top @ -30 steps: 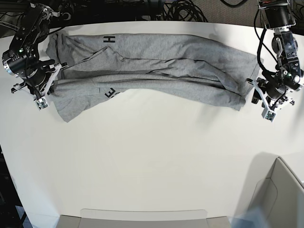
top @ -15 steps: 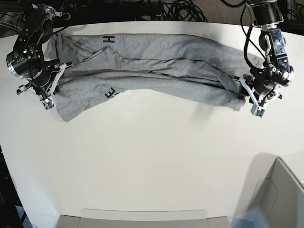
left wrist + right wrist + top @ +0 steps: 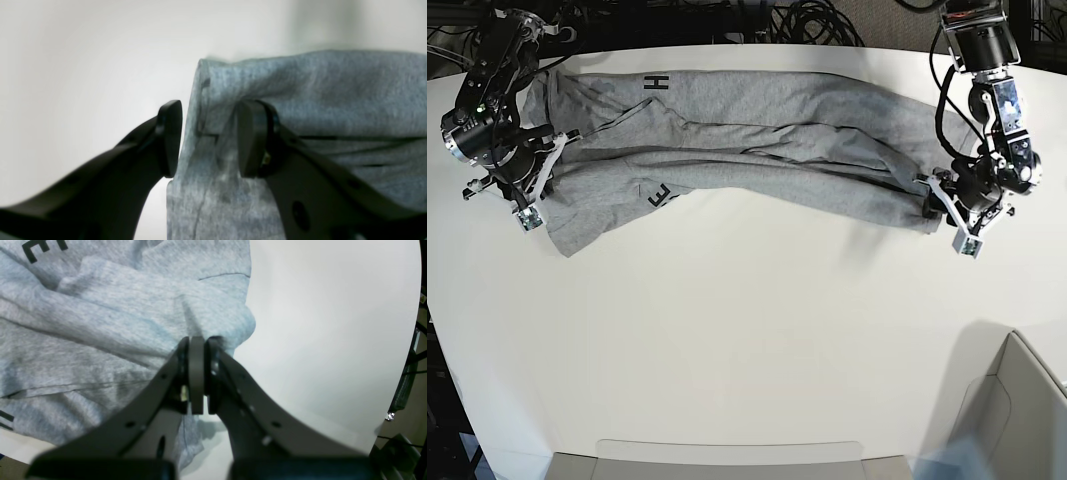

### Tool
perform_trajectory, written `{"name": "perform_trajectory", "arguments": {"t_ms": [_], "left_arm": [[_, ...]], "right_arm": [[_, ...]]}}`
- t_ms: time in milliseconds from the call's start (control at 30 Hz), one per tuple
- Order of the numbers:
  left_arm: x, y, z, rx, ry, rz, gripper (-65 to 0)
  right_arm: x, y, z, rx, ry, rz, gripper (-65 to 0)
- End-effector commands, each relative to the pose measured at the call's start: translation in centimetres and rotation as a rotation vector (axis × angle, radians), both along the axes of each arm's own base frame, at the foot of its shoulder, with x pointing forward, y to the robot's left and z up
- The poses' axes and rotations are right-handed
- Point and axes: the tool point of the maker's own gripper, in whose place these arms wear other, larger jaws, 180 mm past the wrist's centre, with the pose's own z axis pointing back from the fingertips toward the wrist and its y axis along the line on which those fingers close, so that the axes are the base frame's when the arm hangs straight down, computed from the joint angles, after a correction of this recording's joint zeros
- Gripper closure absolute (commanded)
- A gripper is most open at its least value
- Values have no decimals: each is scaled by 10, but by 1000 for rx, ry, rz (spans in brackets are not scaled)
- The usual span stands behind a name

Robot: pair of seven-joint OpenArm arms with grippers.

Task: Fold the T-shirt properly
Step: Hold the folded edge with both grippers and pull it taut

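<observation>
1. Left wrist view: the left gripper (image 3: 208,138) has its jaws parted, with the hem corner of the T-shirt (image 3: 300,110) standing between them. The right-hand pad (image 3: 250,140) touches the cloth; the left-hand pad (image 3: 170,136) sits just beside the fabric edge, and contact there cannot be told.
2. Right wrist view: the right gripper (image 3: 197,373) is clamped on a pinch of the T-shirt (image 3: 110,326), pads pressed together with grey fabric bunched at their tips. Black lettering shows at 11 o'clock in this view.
3. Base view: the left gripper (image 3: 942,205) is at 3 o'clock, at the shirt's end there; the right gripper (image 3: 539,170) is at 9 o'clock, on the opposite end.
4. Base view: the T-shirt (image 3: 747,150) lies stretched lengthwise across the far half of the table (image 3: 747,340), between 10 and 2 o'clock, rumpled in long folds, with black letters showing near its 9 o'clock end.
5. Base view: a grey bin (image 3: 1017,400) stands at 4 o'clock, well apart from the shirt.
</observation>
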Motion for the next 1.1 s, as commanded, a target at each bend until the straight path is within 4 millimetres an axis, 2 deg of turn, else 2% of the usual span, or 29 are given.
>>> {"name": "perform_trajectory", "arguments": {"t_ms": [0, 167, 233, 300, 400, 433, 667, 767, 867, 1067], "left_arm": [[12, 4, 16, 7, -51, -1, -278], [13, 0, 15, 1, -55, -9, -276], [13, -4, 14, -8, -54, -10, -256], [13, -6, 13, -17, -55, -8, -196], [13, -7, 12, -19, -53, -9, -34], [13, -8, 11, -18, -52, -10, 0], [12, 5, 14, -4, -54, 12, 0], [5, 34, 11, -12, -45, 103, 0], [8, 55, 20, -24, -73, 173, 0], [8, 59, 28, -14, -90, 183, 0]], "right_arm": [[7, -1, 10, -18, -36, 23, 0], [11, 0, 13, -18, -44, 23, 0], [11, 0, 13, -18, -45, 23, 0], [11, 0, 13, -18, -45, 23, 0], [11, 0, 13, -18, -47, 24, 0], [11, 0, 13, -18, -47, 24, 0], [13, 4, 13, -9, -49, 33, 0], [14, 12, 12, 2, -49, 48, 0], [14, 12, 11, 3, -46, 48, 0], [15, 14, 13, 8, -57, 52, 0]]}}
